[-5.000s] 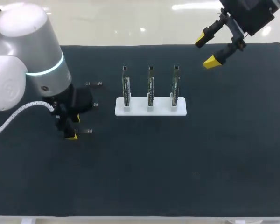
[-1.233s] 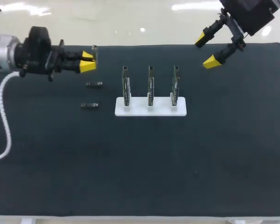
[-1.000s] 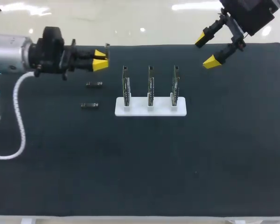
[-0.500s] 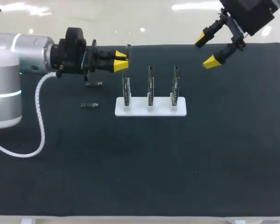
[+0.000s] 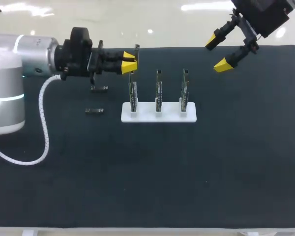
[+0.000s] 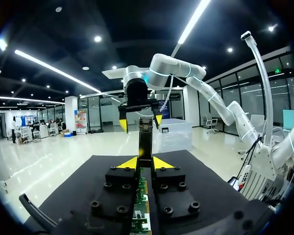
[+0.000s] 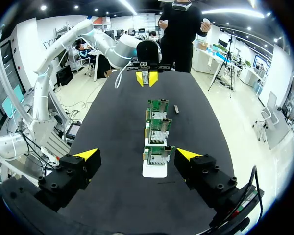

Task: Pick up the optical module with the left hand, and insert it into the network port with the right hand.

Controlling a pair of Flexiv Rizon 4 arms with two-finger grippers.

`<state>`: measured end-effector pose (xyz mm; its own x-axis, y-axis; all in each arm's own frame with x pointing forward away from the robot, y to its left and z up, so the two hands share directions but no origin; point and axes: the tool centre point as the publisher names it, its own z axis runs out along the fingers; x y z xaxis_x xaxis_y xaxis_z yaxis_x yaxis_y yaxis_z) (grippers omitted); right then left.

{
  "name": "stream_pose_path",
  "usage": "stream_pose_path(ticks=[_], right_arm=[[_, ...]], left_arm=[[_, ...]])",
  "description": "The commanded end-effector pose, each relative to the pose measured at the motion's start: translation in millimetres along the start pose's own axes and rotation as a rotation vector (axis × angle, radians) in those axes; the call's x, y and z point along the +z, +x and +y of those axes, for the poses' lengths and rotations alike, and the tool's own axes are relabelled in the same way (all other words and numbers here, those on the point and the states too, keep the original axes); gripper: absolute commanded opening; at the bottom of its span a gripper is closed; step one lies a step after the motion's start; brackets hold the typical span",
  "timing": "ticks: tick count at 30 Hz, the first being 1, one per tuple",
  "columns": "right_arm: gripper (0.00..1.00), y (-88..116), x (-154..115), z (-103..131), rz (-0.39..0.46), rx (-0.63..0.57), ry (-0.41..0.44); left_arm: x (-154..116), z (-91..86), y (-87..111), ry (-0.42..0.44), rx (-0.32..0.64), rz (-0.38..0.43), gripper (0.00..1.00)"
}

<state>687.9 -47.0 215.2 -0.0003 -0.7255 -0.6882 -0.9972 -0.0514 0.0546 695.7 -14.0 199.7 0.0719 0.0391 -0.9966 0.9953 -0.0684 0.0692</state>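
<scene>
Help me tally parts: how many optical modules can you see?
3. One module is held in the left hand; a far module and a near module lie on the mat, left of the white stand. None looks hidden.

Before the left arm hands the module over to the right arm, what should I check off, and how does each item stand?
1. Left pincer shut on the optical module: ok.
2. Optical module raised off the black mat: ok.
3. Right pincer open and empty: ok.
4. Right pincer close to the optical module: not ok, it is far off, over the table's far right corner.
5. Three circuit boards upright in the white stand: ok.
6. Network ports free of anything plugged in: cannot tell.
</scene>
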Motion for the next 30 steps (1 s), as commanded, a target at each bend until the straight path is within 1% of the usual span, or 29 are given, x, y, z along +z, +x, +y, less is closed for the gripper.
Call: stream_pose_path(ticks=[1,16,18,19,20,21,22,23,25,27,29,30], right_arm=[[1.0,0.0,0.4,-0.6,-0.001,-0.001,-0.001],[1.0,0.0,0.4,-0.6,-0.001,-0.001,-0.001],[1.0,-7.4,0.1,-1.5,-0.02,0.051,-0.01],[1.0,-12.5,-0.5,-3.0,-0.003,0.05,-0.036],[1.0,-18.5,-0.5,-5.9,-0.078,0.055,-0.068],[1.0,-22.9,0.4,-7.8,-0.09,0.031,-0.053],[1.0,-29.4,2.1,-9.2,-0.052,-0.009,-0.063],[1.0,-34.5,4.5,-9.1,-0.048,-0.016,-0.075],[1.0,-41.9,10.4,-6.0,-0.031,0.026,-0.108],[1.0,-51.3,16.1,-4.2,-0.009,-0.006,-0.051],[1.0,-60.9,20.1,-4.0,0.012,-0.004,-0.053],[1.0,-65.8,22.1,-4.0,0.016,-0.017,-0.028]], left_arm=[[0.3,-1.5,0.1,-0.006,0.002,0.0,0.0],[0.3,-1.5,0.1,-0.006,0.002,0.0,0.0],[0.3,-1.5,0.1,-0.006,0.002,0.0,0.0],[0.3,-1.5,0.1,-0.006,0.002,0.0,0.0],[0.3,-1.5,0.1,-0.006,0.002,0.0,0.0],[0.3,-1.5,0.1,-0.006,0.002,0.0,0.0],[0.3,-1.5,0.1,-0.006,0.002,0.0,0.0],[0.3,-1.5,0.1,-0.006,0.002,0.0,0.0],[0.3,-1.5,0.1,-0.006,0.002,0.0,0.0],[0.3,-1.5,0.1,-0.006,0.002,0.0,0.0],[0.3,-1.5,0.1,-0.006,0.002,0.0,0.0],[0.3,-1.5,0.1,-0.006,0.002,0.0,0.0]])
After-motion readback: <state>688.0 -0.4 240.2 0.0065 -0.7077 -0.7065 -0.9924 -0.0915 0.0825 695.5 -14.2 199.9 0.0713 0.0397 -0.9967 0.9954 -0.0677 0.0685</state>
